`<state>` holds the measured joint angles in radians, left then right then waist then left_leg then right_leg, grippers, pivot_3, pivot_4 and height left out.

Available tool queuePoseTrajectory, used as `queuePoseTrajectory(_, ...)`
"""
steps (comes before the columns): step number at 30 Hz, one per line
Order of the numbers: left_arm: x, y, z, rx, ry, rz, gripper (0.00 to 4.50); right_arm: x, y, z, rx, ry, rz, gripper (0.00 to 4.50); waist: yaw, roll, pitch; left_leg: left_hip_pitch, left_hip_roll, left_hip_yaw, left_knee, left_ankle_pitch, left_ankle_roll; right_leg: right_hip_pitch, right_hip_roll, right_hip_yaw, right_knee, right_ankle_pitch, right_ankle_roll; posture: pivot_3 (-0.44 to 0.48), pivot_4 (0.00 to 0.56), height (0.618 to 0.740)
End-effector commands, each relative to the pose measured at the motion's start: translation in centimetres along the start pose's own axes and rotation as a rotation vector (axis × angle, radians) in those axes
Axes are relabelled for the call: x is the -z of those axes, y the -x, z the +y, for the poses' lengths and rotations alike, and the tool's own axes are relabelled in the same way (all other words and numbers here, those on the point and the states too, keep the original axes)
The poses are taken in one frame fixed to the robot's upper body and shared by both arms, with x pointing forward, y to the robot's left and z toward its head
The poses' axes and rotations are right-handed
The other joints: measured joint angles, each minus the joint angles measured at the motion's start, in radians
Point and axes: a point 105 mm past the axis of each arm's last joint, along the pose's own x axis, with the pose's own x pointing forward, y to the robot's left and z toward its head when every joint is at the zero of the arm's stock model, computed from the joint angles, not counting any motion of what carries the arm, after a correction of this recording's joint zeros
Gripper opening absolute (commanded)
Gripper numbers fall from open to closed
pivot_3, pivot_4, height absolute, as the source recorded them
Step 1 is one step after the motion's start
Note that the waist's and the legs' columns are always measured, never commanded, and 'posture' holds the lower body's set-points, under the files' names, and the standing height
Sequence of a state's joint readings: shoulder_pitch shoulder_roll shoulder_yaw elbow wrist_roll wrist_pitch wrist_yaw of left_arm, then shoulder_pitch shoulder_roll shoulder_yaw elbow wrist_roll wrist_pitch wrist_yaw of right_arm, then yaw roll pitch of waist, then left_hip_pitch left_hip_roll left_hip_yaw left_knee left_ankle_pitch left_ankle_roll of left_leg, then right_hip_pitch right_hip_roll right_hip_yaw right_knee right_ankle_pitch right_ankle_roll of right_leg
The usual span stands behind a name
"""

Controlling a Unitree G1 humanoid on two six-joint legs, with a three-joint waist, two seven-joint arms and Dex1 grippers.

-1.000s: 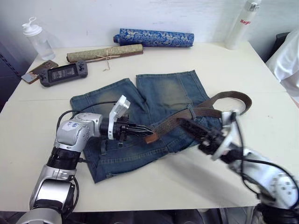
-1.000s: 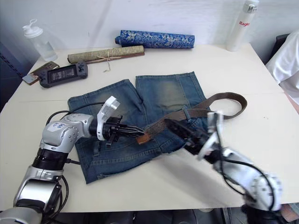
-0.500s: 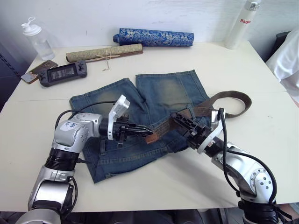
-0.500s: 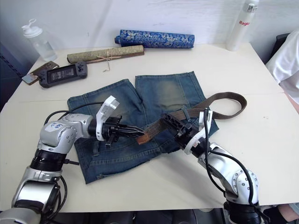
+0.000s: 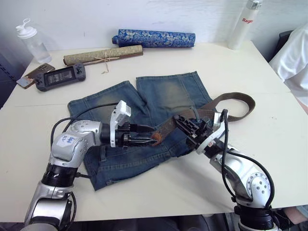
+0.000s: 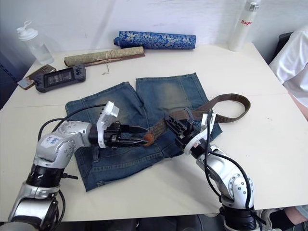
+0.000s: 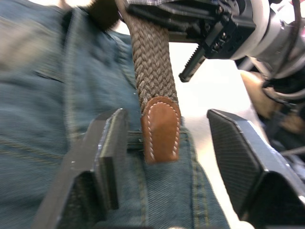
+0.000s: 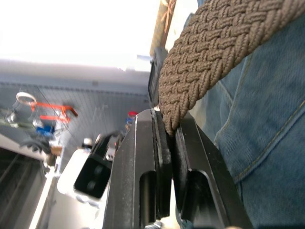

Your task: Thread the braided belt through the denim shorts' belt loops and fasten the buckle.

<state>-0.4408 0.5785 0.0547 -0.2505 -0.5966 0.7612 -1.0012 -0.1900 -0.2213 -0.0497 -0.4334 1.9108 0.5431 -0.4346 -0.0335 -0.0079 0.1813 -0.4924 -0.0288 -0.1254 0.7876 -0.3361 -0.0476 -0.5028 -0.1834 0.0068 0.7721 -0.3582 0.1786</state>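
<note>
The braided belt (image 5: 192, 117) is lying across the waist of the denim shorts (image 5: 144, 115), its tan leather tip (image 7: 161, 129) raised above the denim between my left fingertips, its far end curling in a loop off the shorts' right edge onto the table (image 5: 269, 144); the buckle I cannot make out.

What is changing is my right side; a second ago my right gripper (image 5: 182, 122) was already at the strap, its fingers open, and now it is sitting on the belt a little behind the tip, its fingers pressed together on the braid, as the right wrist view shows the weave pinched between the two pads; so I am judging that the strap is now under my control for feeding, though I cannot tell which of the belt loops it is already passing through.

My left gripper (image 5: 147, 139) is staying where it was, over the shorts' waistband, with its fingers (image 7: 110, 148) spread wide on either side of the tip and holding nothing; the left forearm is lying low across the near left of the shorts, pointing toward the tip, while my right forearm is reaching in from the shorts' near right corner.
</note>
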Motion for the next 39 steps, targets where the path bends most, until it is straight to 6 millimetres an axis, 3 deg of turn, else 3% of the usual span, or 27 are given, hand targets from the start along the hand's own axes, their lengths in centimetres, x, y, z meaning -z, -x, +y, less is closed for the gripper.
queuePoseTrajectory(1,-1.3,2.4,-2.0,-0.082,-0.118,-0.024,2.67,-1.0,0.2,1.4,-0.048,-0.022,-0.046,0.00,-0.003,0.000,0.000,0.000,0.000,0.000,0.000,0.000,0.000,-0.001,0.000,0.000,0.001,0.000,-0.001,0.000,0.150,0.645)
queuePoseTrajectory(5,0.2,4.5,-3.0,-0.257,-0.201,-0.024,2.67,-1.6,0.2,1.4,-0.039,-0.067,-0.076,0.00,0.006,0.000,0.000,-0.001,0.000,0.000,0.000,0.000,0.000,-0.003,0.000,0.001,0.005,-0.002,-0.003,0.000,0.150,0.645)
queuePoseTrajectory(13,2.3,5.9,-4.1,-0.428,-0.292,-0.019,2.67,-2.4,0.3,1.4,-0.037,-0.121,-0.133,0.00,0.021,0.000,0.000,-0.002,0.000,0.001,0.003,0.000,-0.001,-0.006,0.000,0.001,0.012,-0.004,-0.007,0.000,0.150,0.645)
queuePoseTrajectory(20,2.6,5.9,-4.1,-0.432,-0.282,-0.025,2.67,-3.4,0.6,0.9,-0.017,-0.111,-0.159,0.00,0.028,0.000,0.000,-0.002,0.000,0.001,0.003,0.000,-0.001,-0.007,0.000,0.001,0.014,-0.005,-0.009,0.000,0.150,0.645)
queuePoseTrajectory(26,2.4,5.9,-4.0,-0.430,-0.266,-0.050,2.67,-3.4,1.1,-0.9,0.039,-0.099,-0.140,0.00,0.028,0.000,0.000,-0.002,0.001,0.001,0.003,0.000,-0.001,-0.007,0.000,0.001,0.014,-0.005,-0.009,0.000,0.150,0.645)
queuePoseTrajectory(32,2.4,6.0,-4.0,-0.425,-0.252,-0.046,2.67,-3.4,0.8,-1.3,0.034,-0.123,-0.146,0.00,0.027,0.000,0.000,-0.002,0.002,0.001,0.003,0.000,-0.001,-0.007,0.001,0.000,0.015,-0.006,-0.010,0.000,0.150,0.645)
queuePoseTrajectory(39,2.4,6.1,-3.8,-0.427,-0.249,-0.043,2.67,-1.5,-1.0,-1.5,0.029,-0.157,-0.087,0.00,0.025,0.000,0.000,-0.002,0.002,0.001,0.003,0.000,-0.001,-0.008,0.002,0.000,0.016,-0.006,-0.011,0.000,0.150,0.645)
